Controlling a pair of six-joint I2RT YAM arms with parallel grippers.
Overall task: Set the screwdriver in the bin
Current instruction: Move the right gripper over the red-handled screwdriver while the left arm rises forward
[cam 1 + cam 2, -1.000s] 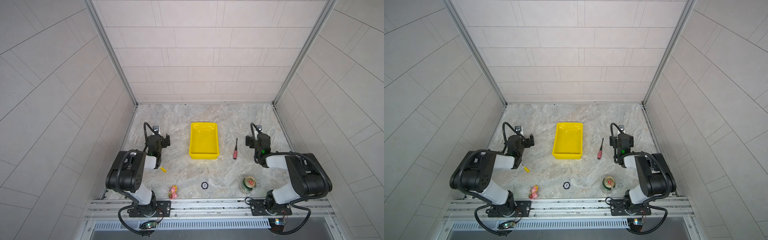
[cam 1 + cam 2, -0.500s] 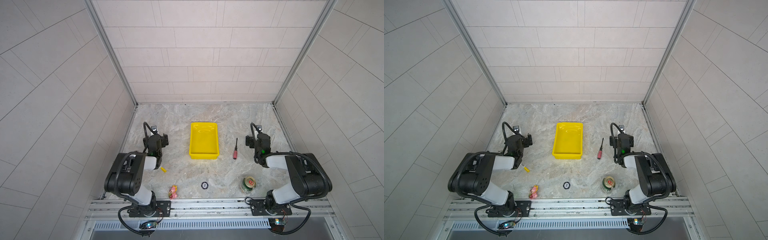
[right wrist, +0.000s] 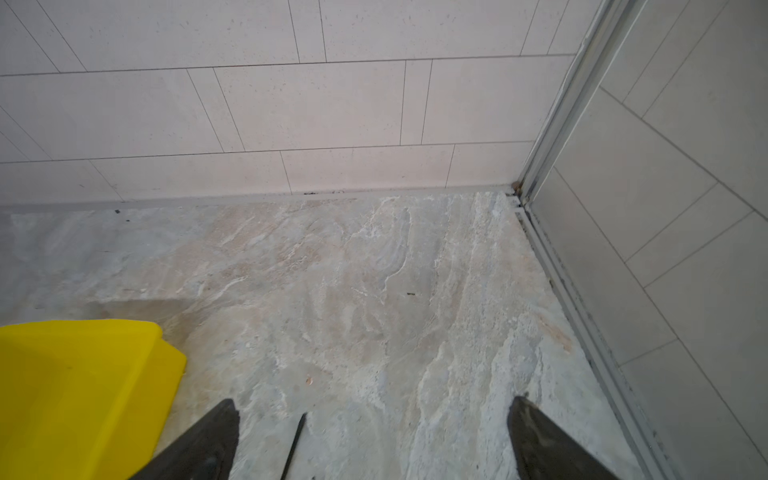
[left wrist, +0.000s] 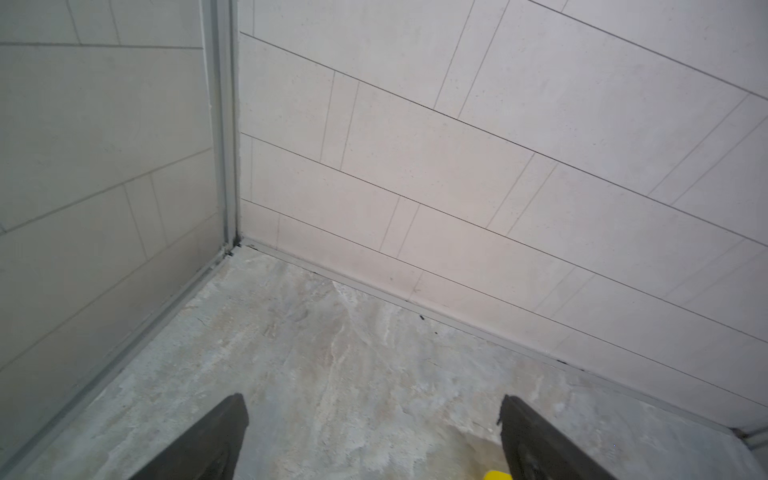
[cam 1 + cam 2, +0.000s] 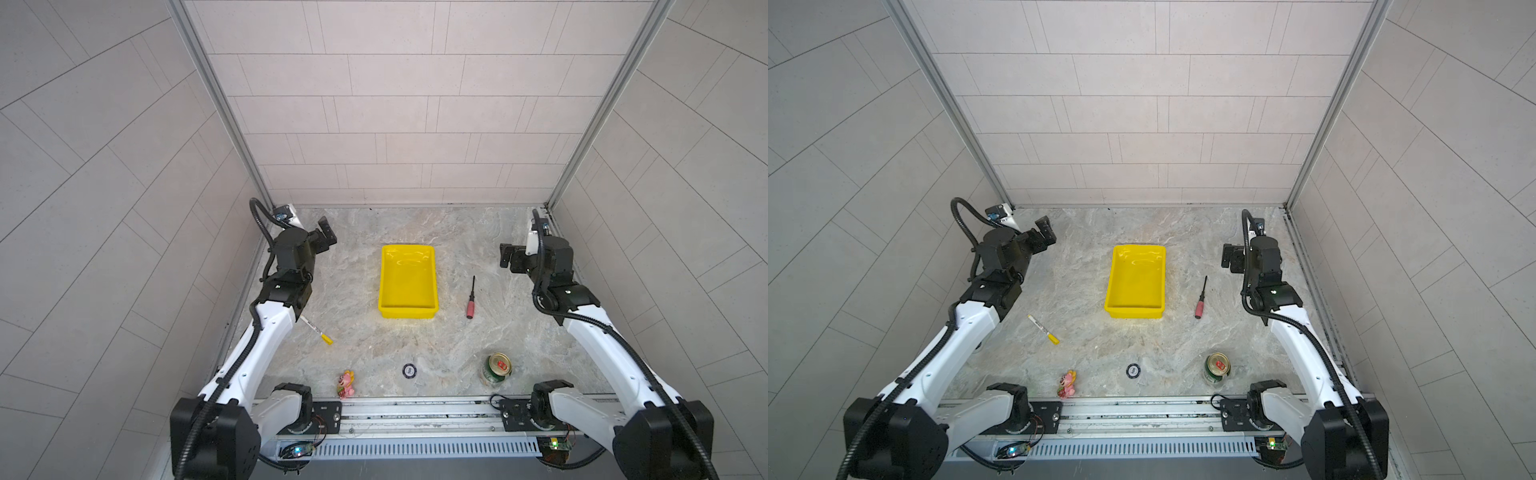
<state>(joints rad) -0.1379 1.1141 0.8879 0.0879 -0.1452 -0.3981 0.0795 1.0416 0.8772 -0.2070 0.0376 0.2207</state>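
Note:
The screwdriver [image 5: 470,298] [image 5: 1200,298] lies flat on the stone floor just right of the bin, red handle toward the front, black shaft toward the back wall. The yellow bin [image 5: 408,308] [image 5: 1133,309] stands mid-floor with nothing in it. My right gripper [image 5: 506,257] [image 5: 1228,259] hovers open, right of and behind the screwdriver. In the right wrist view the gripper [image 3: 374,405] holds nothing; the shaft tip [image 3: 295,442] shows near one finger, beside the bin's corner [image 3: 124,328]. My left gripper [image 5: 326,235] [image 5: 1045,232] [image 4: 372,403] is open and holds nothing, left of the bin.
A white marker with a yellow cap [image 5: 318,330] [image 5: 1043,329] lies by the left arm. Near the front rail are a pink toy [image 5: 346,384] [image 5: 1068,384], a small black disc [image 5: 409,370] [image 5: 1133,370] and a green can [image 5: 496,369] [image 5: 1217,369]. Tiled walls close three sides.
Both arms have risen from their folded pose, and both grippers now sit higher and nearer the back wall. The screwdriver, bin and other objects have not moved.

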